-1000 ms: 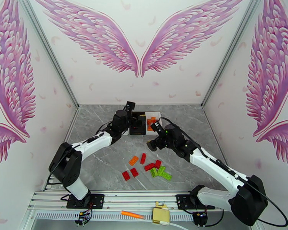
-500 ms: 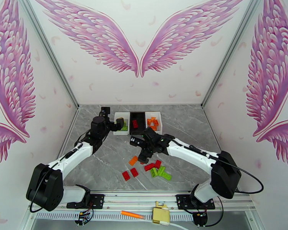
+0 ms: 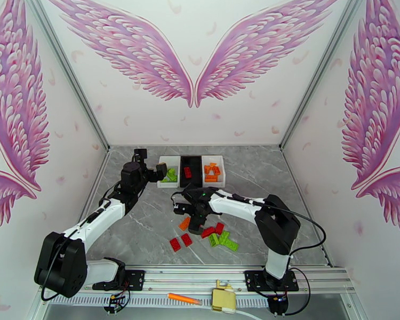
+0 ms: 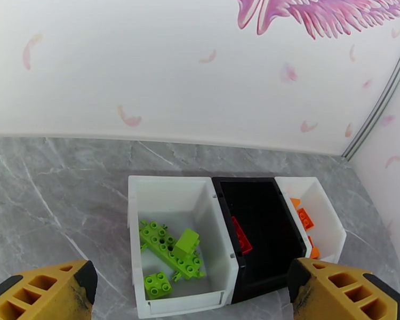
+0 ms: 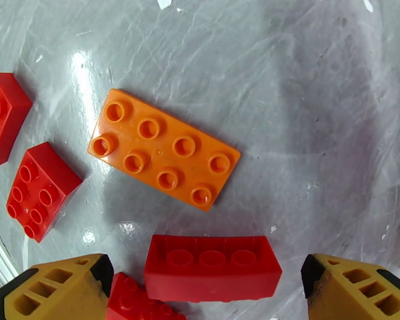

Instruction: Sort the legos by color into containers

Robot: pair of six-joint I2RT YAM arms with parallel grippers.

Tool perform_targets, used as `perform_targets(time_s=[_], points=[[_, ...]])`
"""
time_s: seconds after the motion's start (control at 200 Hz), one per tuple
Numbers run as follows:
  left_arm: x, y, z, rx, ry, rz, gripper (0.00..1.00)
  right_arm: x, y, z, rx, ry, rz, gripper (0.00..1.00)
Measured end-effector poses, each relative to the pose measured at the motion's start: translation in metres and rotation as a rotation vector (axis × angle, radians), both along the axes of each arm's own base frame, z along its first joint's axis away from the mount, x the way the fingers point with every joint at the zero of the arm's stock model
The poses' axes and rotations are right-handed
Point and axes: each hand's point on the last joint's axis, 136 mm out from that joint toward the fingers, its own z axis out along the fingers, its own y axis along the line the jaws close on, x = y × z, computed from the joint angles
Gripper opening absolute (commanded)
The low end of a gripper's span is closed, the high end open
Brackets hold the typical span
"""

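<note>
My left fingers (image 4: pixel 42 292), ribbed yellow pads edged in black, stand spread wide and empty above the grey, marble-veined desk (image 4: pixel 56 172), just short of three shallow trays set touching in a row ahead of them. Straight ahead, between the tips, is a glossy white tray (image 4: pixel 168 181) holding lime bricks (image 4: pixel 168 246): a long studded plate, a small block tilted on top of it, and a square four-stud piece nearest the fingers. Ahead of the tip on the right of that wrist view is the black tray (image 4: pixel 264 206), with one red brick (image 4: pixel 241 236) close against the wall next to the lime tray. Past it is a second white tray (image 4: pixel 330 230), its orange bricks (image 4: pixel 305 218) partly hidden by the black tray's wall. Behind the row rises a white wall (image 4: pixel 173 76) scattered with pink feathers. My right fingers (image 5: pixel 56 286), also wide apart and gripping nothing, hang low over the loose pile. A red brick (image 5: pixel 213 268), upside down with three round tubes in a line, lies on the desk between the tips. A flat orange plate (image 5: pixel 162 150) with eight studs lies slanted just beyond it, not touching. Two chunky red blocks (image 5: pixel 40 190) sit beyond the tip on the left of that view, and another red piece (image 5: pixel 138 305) lies just beside that tip. Seen from overhead, loose lime pieces (image 3: pixel 226 242) lie near these fingers, toward the arm bases.
</note>
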Motion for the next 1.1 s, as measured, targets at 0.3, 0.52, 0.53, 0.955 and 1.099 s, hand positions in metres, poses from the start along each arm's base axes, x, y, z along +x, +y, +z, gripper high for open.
perform_targets(time_s=[0.3,0.52,0.53,0.955,1.099], points=[[0.000,0.000,-0.001,0.002,0.003,-0.002,0.99,-0.002,-0.002,-0.011,-0.039,0.031,0.008,0.67],[-0.001,0.000,0.000,0.002,0.004,-0.005,0.99,-0.001,-0.002,-0.009,-0.036,0.031,0.001,0.55],[-0.002,0.000,0.000,0.001,0.004,-0.005,0.99,-0.001,-0.002,-0.009,-0.036,0.030,0.001,0.56],[-0.024,-0.004,0.008,-0.019,-0.024,-0.034,0.99,0.035,-0.009,0.072,0.291,-0.169,-0.205,0.56],[-0.034,-0.021,0.017,-0.033,-0.045,-0.088,0.99,0.075,-0.018,0.110,0.482,-0.290,-0.388,0.54]])
